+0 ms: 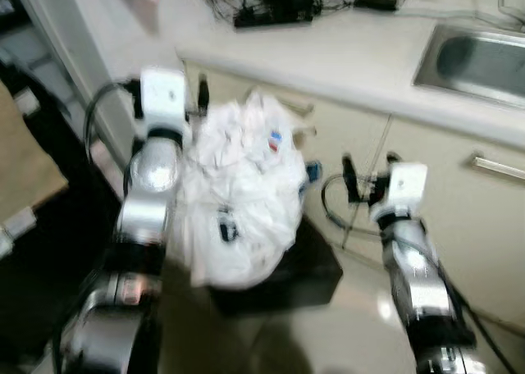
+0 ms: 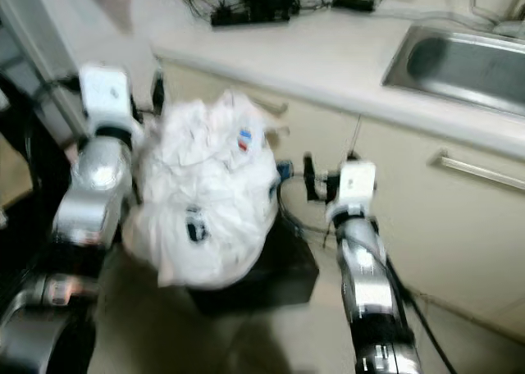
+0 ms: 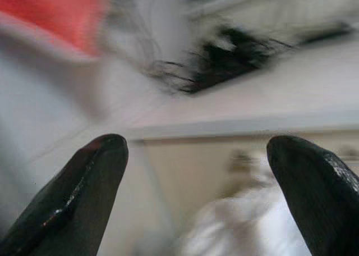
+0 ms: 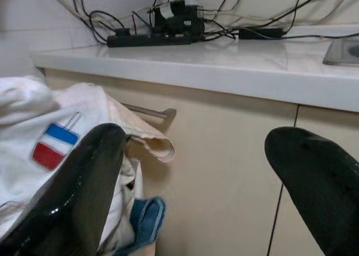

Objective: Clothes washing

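Reaching forward, both silver arms flanked a heaped pile of crumpled white laundry (image 1: pixel 242 198) that sat on a dark box on the pale floor (image 1: pixel 353 333), just in front of the kitchen cabinets. The left gripper (image 1: pixel 190 91) stood at the pile's upper left edge, and in its wrist view the two black fingers (image 3: pixel 84 188) were spread wide apart with white cloth low between them. The right gripper (image 1: pixel 369 173) hovered just to the right of the pile, apart from it; its fingers (image 4: pixel 84 188) were likewise parted, holding nothing. Among the white fabric lay a small patch striped blue, white and red (image 4: pixel 55 146), and a bit of blue cloth (image 4: pixel 147 216) hung at the pile's right side. Behind the laundry rose cream cabinet doors (image 1: pixel 443 202) with a metal bar handle (image 4: pixel 148 111). Above them ran a white countertop (image 1: pixel 344 54), carrying a stainless steel sink (image 1: pixel 476 62) at the right and, farther back, a black power strip tangled in cables (image 4: pixel 151 37).
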`<state>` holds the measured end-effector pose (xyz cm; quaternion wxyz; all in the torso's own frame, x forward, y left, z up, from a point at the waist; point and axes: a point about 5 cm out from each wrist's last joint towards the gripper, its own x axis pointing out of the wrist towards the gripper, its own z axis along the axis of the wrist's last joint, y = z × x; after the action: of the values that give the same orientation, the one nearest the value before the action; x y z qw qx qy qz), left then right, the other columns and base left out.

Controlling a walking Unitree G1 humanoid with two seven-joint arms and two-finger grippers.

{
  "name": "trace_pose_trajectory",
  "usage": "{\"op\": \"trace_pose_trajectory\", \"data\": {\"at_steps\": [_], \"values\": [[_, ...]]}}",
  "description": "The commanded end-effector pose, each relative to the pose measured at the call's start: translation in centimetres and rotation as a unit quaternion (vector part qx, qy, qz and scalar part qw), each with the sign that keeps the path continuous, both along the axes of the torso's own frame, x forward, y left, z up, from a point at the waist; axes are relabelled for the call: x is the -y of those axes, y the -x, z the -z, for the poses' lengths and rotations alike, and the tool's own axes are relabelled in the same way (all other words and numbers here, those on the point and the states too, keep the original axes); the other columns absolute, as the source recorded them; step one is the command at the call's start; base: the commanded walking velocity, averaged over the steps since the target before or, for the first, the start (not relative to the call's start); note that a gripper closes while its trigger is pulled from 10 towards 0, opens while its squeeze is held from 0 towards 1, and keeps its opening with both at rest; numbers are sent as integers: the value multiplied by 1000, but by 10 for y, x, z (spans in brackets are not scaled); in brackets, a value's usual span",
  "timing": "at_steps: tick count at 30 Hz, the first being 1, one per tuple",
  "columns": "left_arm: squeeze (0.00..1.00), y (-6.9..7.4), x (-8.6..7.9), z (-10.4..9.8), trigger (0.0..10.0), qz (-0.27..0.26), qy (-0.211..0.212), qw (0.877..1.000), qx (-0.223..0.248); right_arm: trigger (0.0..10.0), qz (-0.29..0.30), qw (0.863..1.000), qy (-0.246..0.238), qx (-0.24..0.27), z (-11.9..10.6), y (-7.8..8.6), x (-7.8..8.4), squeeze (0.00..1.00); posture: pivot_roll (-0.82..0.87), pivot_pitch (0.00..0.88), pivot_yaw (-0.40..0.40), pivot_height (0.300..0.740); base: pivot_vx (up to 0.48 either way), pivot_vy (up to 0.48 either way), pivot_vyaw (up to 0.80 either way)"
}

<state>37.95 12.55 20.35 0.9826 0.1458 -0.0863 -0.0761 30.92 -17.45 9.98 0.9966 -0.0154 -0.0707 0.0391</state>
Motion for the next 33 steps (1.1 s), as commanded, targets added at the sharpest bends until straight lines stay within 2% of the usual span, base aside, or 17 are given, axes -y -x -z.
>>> {"op": "trace_pose_trajectory", "data": {"at_steps": [1, 3, 6, 8, 9, 10, 12, 16, 19, 23, 24, 26, 28, 31, 33], "values": [[0, -2, 20, -2, 10000, 46, -27, 999, -8, 10000, 5, 1000, 0, -3, 0, 0, 3, 0, -219, 0, 62, 726, 386, 0, 0], [0, -8, 27, -2, 10000, 75, -43, 996, -27, 10000, 1, 1000, 1, -1, -1, 1, 1, 0, -227, 0, 69, 726, 172, 0, 0], [0, -13, 29, 1, 10000, 115, -71, 988, -78, 10000, -1, 1000, 3, 7, -4, 4, 1, 0, -253, 0, 92, 726, 0, 0, 0], [0, -18, 21, -1, 10000, 113, -103, 983, -99, 10000, 1, 1000, 4, 10, -5, 7, 3, 0, -264, 0, 102, 726, 0, 0, 0], [0, -18, 21, -1, 10000, 113, -103, 983, -99, 10000, 1, 1000, 4, 10, -5, 7, 3, 0, -264, 0, 102, 726, 0, 0, 0], [0, -22, 13, -8, 10000, 112, -116, 981, -108, 10000, 3, 1000, 3, 7, -3, 10, 4, 0, -272, 0, 110, 726, 0, 0, 0], [0, -24, 11, -10, 10000, 113, -116, 981, -109, 10000, 2, 1000, 4, 7, -3, 11, 4, 0, -274, 0, 112, 726, 0, 0, 0], [0, -32, 0, -37, 10000, 120, -103, 981, -112, 10000, 7, 1000, -2, 0, 0, 15, 5, 0, -276, 0, 120, 726, 0, 0, 0], [0, -33, -1, -32, 10000, 136, -111, 974, -144, 10000, 6, 1000, -5, -1, -1, 15, 4, 0, -272, 0, 121, 726, 0, 0, 0], [0, -33, -2, -13, 10000, 149, -86, 964, -201, 10000, -7, 1000, -5, 4, -5, 14, -2, 0, -272, 0, 125, 726, 0, 0, 0], [0, -33, -2, -13, 10000, 149, -86, 964, -201, 10000, -7, 1000, -5, 4, -5, 14, -2, 0, -272, 0, 125, 726, 0, 0, 0], [0, -32, -2, -7, 10000, 162, 1, 956, -245, 10000, -23, 1000, -9, 8, -10, 16, -5, 0, -282, 0, 130, 726, 0, 0, 0], [0, -31, -1, -5, 10000, 176, 58, 945, -268, 10000, -27, 1000, -11, 7, -11, 19, -4, 0, -289, 0, 133, 726, 0, 0, 0], [0, -30, -2, 1, 10000, 170, 59, 944, -276, 10000, -24, 1000, -14, 2, -9, 21, -2, 0, -291, 0, 132, 726, 0, 0, 0], [0, -28, 0, 11, 10000, 168, 61, 940, -290, 10000, -25, 1000, -13, -2, -8, 21, -2, 0, -291, 0, 132, 726, 0, 0, 0]]}}
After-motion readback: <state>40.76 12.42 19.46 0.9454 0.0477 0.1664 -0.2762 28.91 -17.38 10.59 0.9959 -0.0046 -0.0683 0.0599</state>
